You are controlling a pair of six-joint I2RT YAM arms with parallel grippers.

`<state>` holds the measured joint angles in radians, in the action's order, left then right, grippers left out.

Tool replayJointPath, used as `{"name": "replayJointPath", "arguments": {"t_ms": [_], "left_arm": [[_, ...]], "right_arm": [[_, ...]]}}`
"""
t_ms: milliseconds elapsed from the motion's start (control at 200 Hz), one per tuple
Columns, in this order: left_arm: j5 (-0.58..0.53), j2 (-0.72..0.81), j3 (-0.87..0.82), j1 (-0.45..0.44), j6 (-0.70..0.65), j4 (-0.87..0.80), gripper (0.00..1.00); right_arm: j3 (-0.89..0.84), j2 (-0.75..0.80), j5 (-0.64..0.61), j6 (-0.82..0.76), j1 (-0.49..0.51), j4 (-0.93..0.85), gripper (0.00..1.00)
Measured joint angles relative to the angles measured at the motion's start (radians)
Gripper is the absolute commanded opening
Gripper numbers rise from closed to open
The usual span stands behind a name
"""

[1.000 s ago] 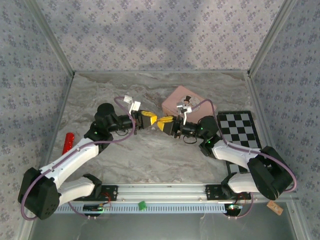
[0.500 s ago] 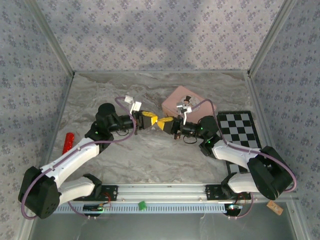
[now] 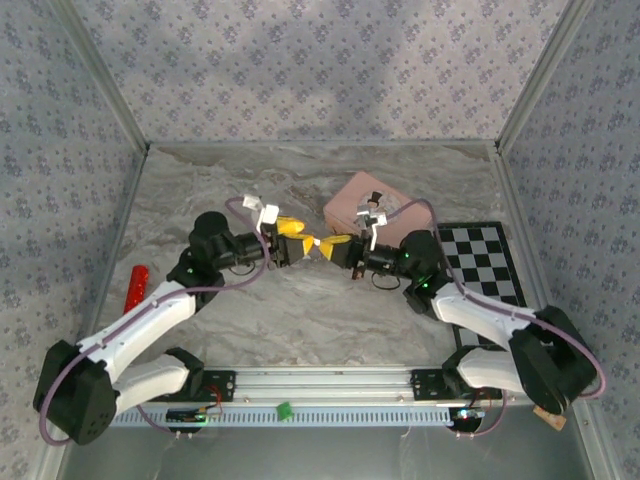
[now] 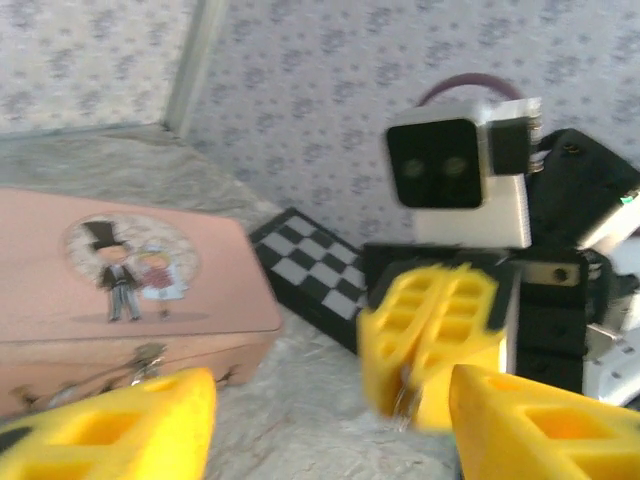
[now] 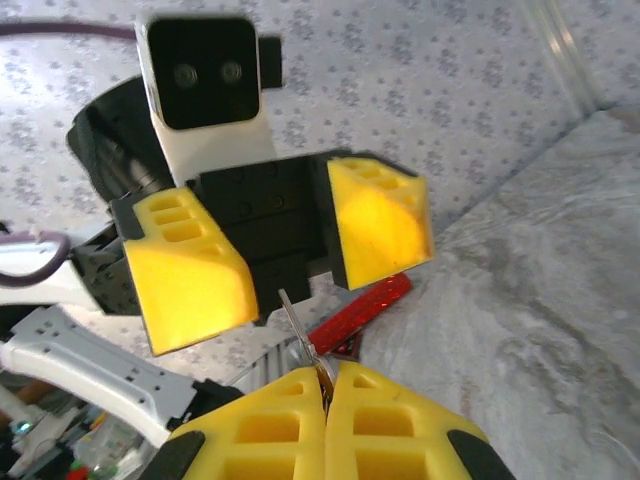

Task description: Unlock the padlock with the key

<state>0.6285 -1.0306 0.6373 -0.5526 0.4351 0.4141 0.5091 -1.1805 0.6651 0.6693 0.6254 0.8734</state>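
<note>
**Key held up between the grippers**

The key (image 5: 297, 325) is pinched in the right gripper (image 5: 324, 384), whose fingers are pressed together on it. It is held in the air just before the left gripper (image 5: 290, 262), whose fingers are spread apart.

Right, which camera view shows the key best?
The right wrist view: the key sticks up, thin and grey, from the shut right hand. The top view gives a pale speck; the left wrist view a blurred grey bit.
</note>
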Motion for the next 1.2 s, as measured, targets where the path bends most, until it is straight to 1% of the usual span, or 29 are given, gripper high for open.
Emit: {"name": "replayJointPath", "arguments": {"t_ms": [30,55,140,205,310,445,505,565,650,780,870,910,979,1019,1064,1199], "left_arm": [[-0.035,0.026,-0.018,0.007,0.003,-0.008,0.88],[-0.069,0.05,-0.03,0.016,0.001,-0.022,0.9],[-0.192,0.112,-0.043,0.053,0.012,-0.086,0.9],[-0.277,0.118,-0.025,0.085,0.021,-0.159,0.88],[-0.413,0.05,0.04,0.135,0.068,-0.302,0.88],[-0.487,-0.063,0.09,0.184,0.131,-0.429,0.86],[-0.496,-0.142,0.152,0.181,0.135,-0.504,0.86],[-0.498,-0.249,0.252,0.166,0.13,-0.573,0.86],[-0.481,-0.387,0.391,0.134,0.108,-0.623,0.87],[-0.411,-0.615,0.634,0.074,0.042,-0.716,0.87],[-0.395,-0.775,0.814,0.027,-0.013,-0.809,0.88],[-0.392,-0.827,0.866,0.004,-0.036,-0.835,0.87],[-0.386,-0.876,0.9,-0.044,-0.07,-0.868,0.84],[-0.38,-0.892,0.903,-0.072,-0.085,-0.885,0.8],[-0.373,-0.905,0.903,-0.1,-0.095,-0.9,0.78],[-0.341,-0.938,0.903,-0.157,-0.121,-0.906,0.76]], "right_arm": [[-0.005,0.029,-0.018,-0.019,-0.011,-0.042,0.0],[-0.01,0.055,-0.031,-0.036,-0.021,-0.078,0.0],[-0.021,0.146,-0.088,-0.096,-0.051,-0.228,0.0],[-0.021,0.21,-0.149,-0.143,-0.065,-0.351,0.0],[-0.017,0.285,-0.241,-0.208,-0.074,-0.533,0.0],[0.012,0.306,-0.349,-0.254,-0.085,-0.74,0.0],[0.018,0.311,-0.388,-0.264,-0.087,-0.806,0.0],[0.018,0.326,-0.417,-0.268,-0.088,-0.856,0.0],[0.018,0.356,-0.446,-0.268,-0.087,-0.906,0.0],[0.013,0.406,-0.472,-0.267,-0.087,-0.939,0.0],[0.003,0.448,-0.489,-0.267,-0.087,-0.964,0.0],[-0.002,0.468,-0.497,-0.267,-0.087,-0.974,0.0],[-0.008,0.505,-0.511,-0.267,-0.087,-0.998,0.0],[-0.008,0.524,-0.521,-0.267,-0.087,-1.012,0.0],[-0.009,0.542,-0.528,-0.267,-0.088,-1.025,0.0],[-0.013,0.568,-0.544,-0.267,-0.088,-1.035,0.0]]}}
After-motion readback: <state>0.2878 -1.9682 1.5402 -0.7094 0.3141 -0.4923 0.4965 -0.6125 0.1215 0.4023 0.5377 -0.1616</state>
